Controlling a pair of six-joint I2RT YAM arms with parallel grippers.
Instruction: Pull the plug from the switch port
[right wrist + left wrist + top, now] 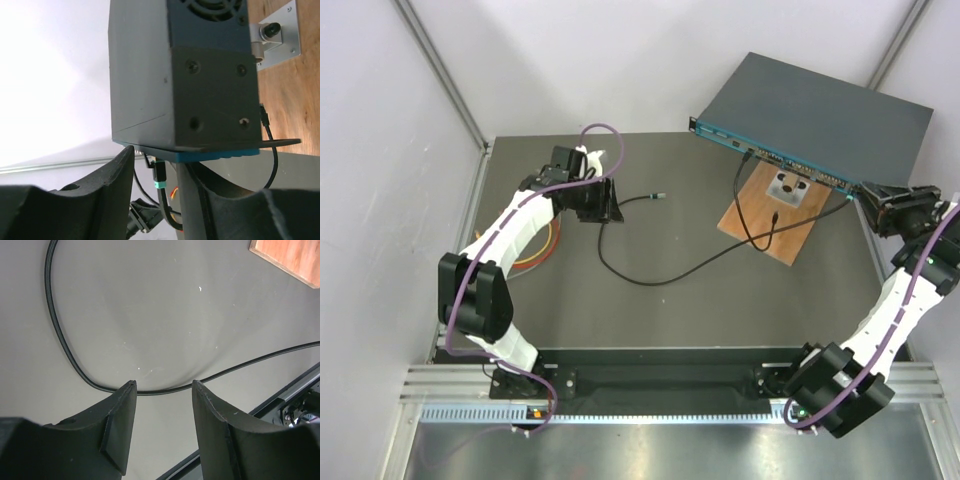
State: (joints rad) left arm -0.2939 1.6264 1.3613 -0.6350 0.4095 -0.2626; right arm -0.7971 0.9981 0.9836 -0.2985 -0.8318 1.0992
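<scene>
The switch (810, 110), a flat dark grey-blue box with a teal socket face, lies at the back right. In the right wrist view I see its end (200, 90) from the side. A black plug (159, 172) with a teal band sticks out of the teal face. My right gripper (156, 155) reaches along that face at the switch's right end (868, 198). The plug sits between its jaws with a gap on each side. My left gripper (602, 212) hangs open over the table's left half. The black cable (150, 391) runs just past its fingertips (131, 387).
A brown wooden board (750, 215) with a small metal fixture lies in front of the switch, with a loose cable end on it. The black cable (650, 283) loops across the table's middle, and another free end (660, 196) lies near the left gripper. White walls enclose the table.
</scene>
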